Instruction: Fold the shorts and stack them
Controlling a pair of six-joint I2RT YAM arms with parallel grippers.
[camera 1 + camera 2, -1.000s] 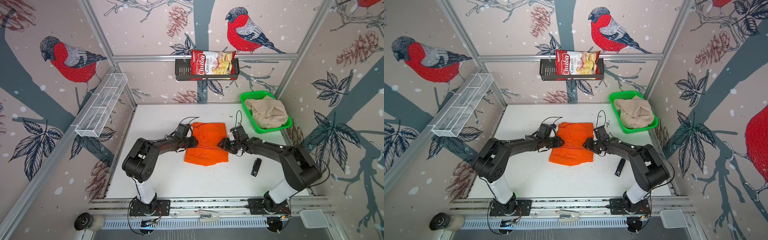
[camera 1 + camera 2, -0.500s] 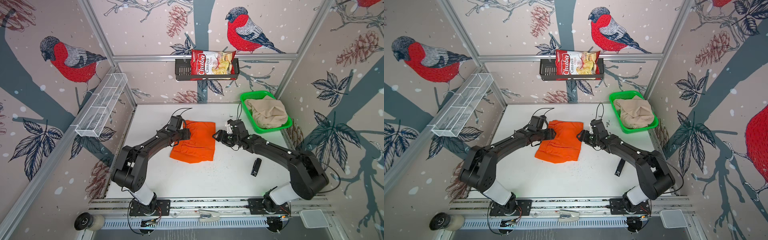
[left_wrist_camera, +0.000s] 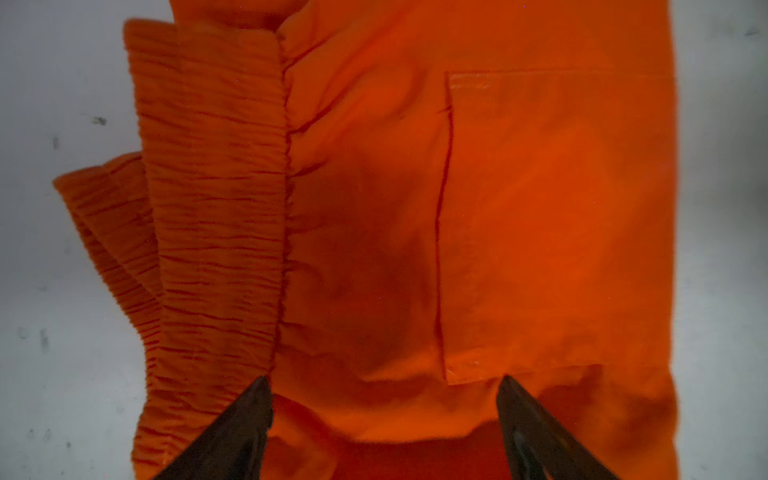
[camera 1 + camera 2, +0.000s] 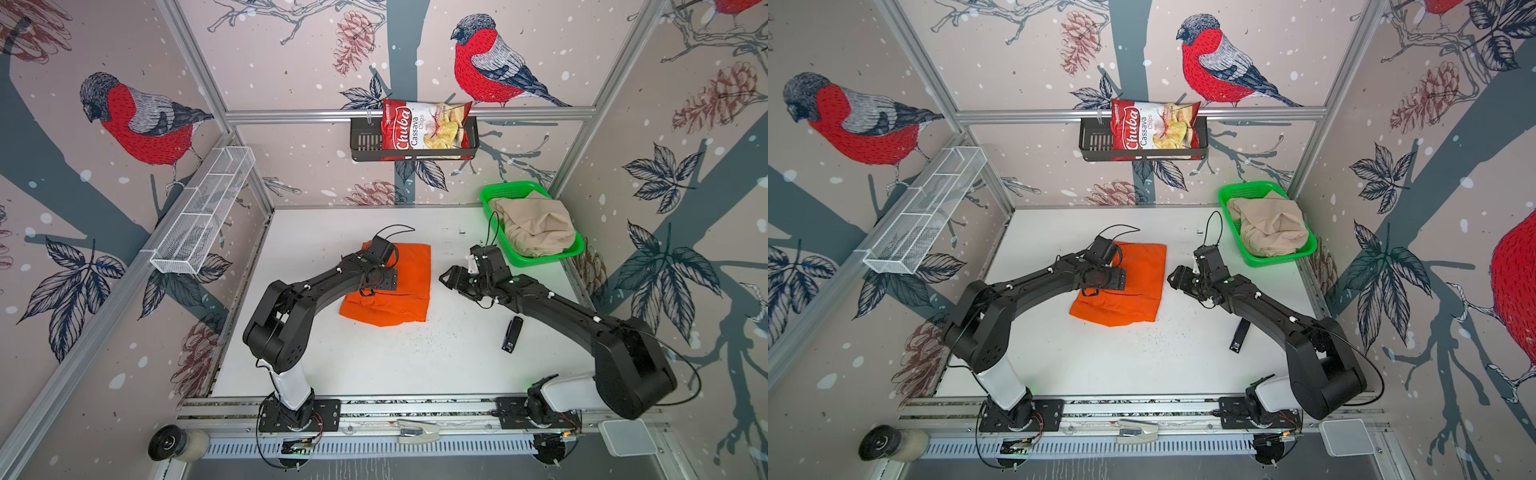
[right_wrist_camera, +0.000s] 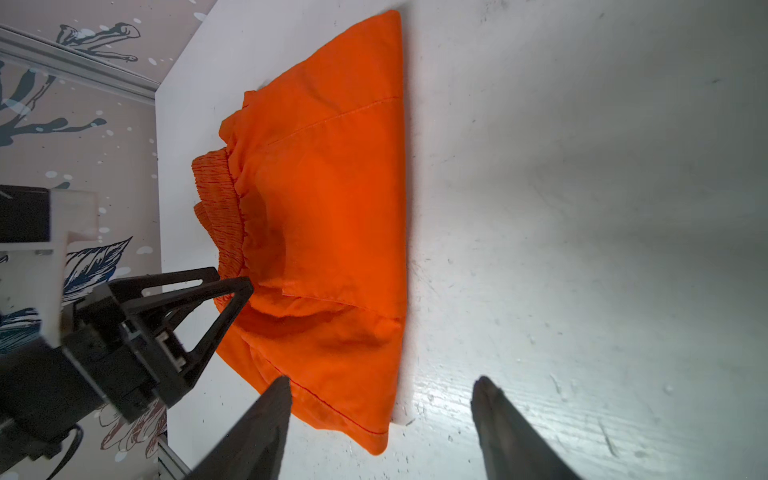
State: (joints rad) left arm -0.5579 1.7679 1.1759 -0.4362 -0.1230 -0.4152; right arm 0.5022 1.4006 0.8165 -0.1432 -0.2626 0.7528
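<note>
lying folded, orange shorts (image 4: pixel 399 286) run front-to-back, waistband (image 3: pixel 216 208) leftward; left hand (image 3: pixel 384 380) and right hand (image 5: pixel 382 380) gape empty.

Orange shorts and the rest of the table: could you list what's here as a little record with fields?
Orange cloth shorts: folded, lying on white table, left of centre
Beige cloth shorts: crumpled, unfolded, in green plastic mesh basket, far right corner
Left gripper: open, above orange shorts, holding nothing
Right gripper: open, empty, beside the orange shorts' edge
Small black oblong object: on table, front right
Stack: not yet made
</note>
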